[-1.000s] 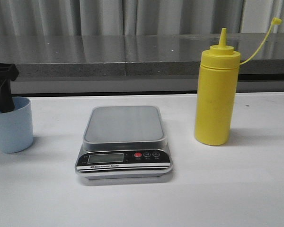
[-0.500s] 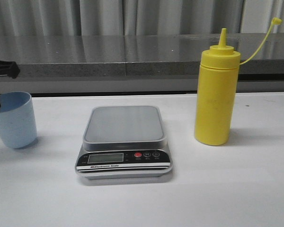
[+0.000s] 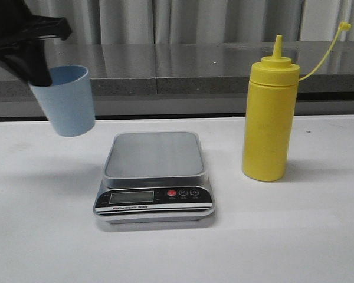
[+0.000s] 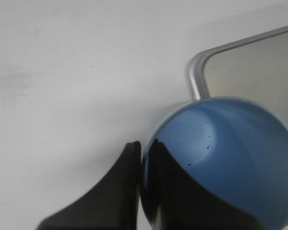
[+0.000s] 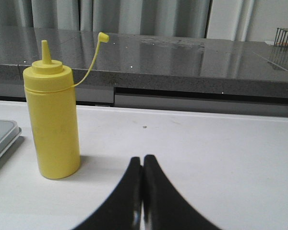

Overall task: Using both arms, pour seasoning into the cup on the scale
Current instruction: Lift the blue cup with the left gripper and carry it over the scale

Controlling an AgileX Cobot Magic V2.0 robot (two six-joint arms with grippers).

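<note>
The left gripper [image 3: 36, 69] pinches the light, rigid cup [image 3: 66, 101] by its rim, hanging just short of the scale [image 3: 154, 177], while the right gripper [image 5: 142, 191], fingers pressed together, faces the squeezable seasoning [image 5: 53, 125], best taken mid-body.

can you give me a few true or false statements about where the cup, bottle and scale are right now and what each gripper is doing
1. The left gripper holds the blue cup in the air, off the table. True.
2. The cup stands on the scale platform. False: the platform is bare and the cup hangs up and to its left.
3. The yellow seasoning bottle stands upright on the table, right of the scale. True.
4. The right gripper is clamped on the bottle. False: its fingers are shut on nothing, apart from the bottle.
5. The bottle's nozzle is capped. False: the cap dangles on its strap.
</note>
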